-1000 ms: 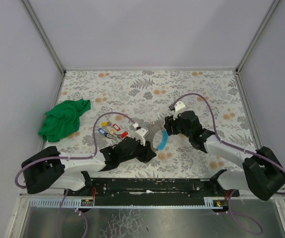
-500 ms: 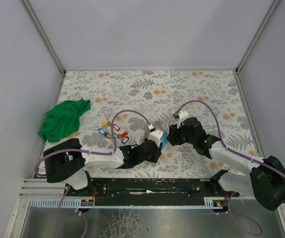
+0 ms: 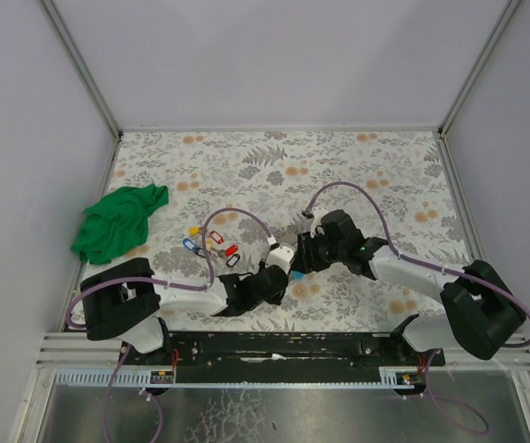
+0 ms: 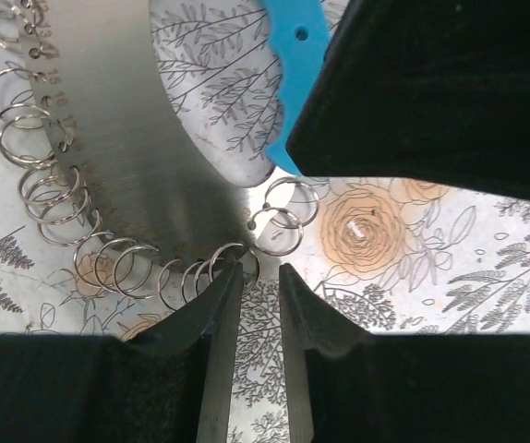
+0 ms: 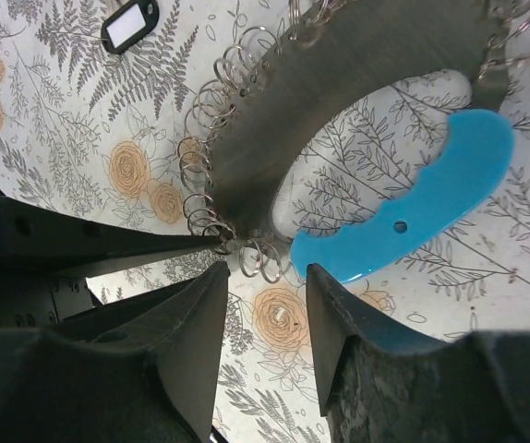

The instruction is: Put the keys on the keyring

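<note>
Your right gripper (image 5: 263, 281) has slid leftward since half a second ago. In the overhead view its dark head now sits tip to tip with your left gripper (image 4: 256, 277) near the middle of the table (image 3: 367, 166). The left gripper has barely shifted in that half second, though a second ago it was further left. The keyring (image 5: 339, 83) lies flat on the patterned tabletop between the two. From above it showed plainly a second ago; now the grippers cover all but a speck of its blue arc (image 5: 422, 198). Your right fingers are spread well apart, their gap facing the spot where the grey part ends beside the blue piece. Your left fingers (image 4: 217, 314) stand only a narrow gap apart, with tabletop showing between them. Their tips reach the small wire loops (image 4: 48, 189) strung along the grey part's outer edge, and nothing looks pinched. The keys (image 3: 229, 249) are where they were, loose in a cluster on the table left of the grippers and apart from the keyring, with the green cloth (image 3: 117, 221) further left
</note>
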Controlling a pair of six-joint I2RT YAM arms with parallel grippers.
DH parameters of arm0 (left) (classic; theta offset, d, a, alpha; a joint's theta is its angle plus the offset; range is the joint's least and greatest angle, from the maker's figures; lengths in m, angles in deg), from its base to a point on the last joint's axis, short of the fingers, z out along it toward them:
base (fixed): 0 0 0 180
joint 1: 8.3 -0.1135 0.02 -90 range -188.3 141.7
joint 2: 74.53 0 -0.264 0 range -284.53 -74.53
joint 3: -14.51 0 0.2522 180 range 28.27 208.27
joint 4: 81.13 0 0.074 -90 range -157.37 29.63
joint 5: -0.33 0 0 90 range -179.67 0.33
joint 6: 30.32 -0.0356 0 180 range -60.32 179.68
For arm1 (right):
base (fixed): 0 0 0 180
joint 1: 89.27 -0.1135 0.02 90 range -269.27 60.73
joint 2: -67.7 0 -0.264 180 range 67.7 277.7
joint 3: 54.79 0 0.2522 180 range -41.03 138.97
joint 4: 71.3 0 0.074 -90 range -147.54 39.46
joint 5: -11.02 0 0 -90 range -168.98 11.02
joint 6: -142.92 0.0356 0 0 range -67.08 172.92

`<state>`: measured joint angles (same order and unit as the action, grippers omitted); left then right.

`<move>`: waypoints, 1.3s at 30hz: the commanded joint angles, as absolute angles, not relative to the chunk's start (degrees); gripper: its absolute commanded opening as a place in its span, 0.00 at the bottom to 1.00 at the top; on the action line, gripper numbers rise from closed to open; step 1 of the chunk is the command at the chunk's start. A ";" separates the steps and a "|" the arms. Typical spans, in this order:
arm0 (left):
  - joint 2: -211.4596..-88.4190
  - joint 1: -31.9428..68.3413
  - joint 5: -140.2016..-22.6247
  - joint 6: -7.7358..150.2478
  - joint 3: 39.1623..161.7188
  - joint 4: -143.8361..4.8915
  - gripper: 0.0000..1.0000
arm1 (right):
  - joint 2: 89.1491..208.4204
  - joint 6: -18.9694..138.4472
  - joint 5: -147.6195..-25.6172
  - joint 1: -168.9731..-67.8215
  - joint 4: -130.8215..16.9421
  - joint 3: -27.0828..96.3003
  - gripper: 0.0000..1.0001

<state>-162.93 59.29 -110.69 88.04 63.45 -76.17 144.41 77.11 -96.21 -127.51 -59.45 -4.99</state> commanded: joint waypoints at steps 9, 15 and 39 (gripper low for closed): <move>-159.85 56.82 -110.10 90.04 59.04 -80.58 0.21 | 152.16 82.80 -99.98 -129.00 -60.60 -1.67 0.42; -159.99 56.65 -108.43 90.24 58.54 -82.37 0.20 | 154.97 81.66 -102.39 -129.43 -64.02 -1.65 0.39; -157.56 56.13 -107.51 91.12 56.25 -84.24 0.19 | 158.16 81.08 -109.88 -129.52 -69.63 -2.31 0.20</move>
<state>-159.06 56.76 -107.41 90.51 57.11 -81.17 158.62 81.46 -108.04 -129.00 -68.41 -3.68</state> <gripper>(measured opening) 0.195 0.213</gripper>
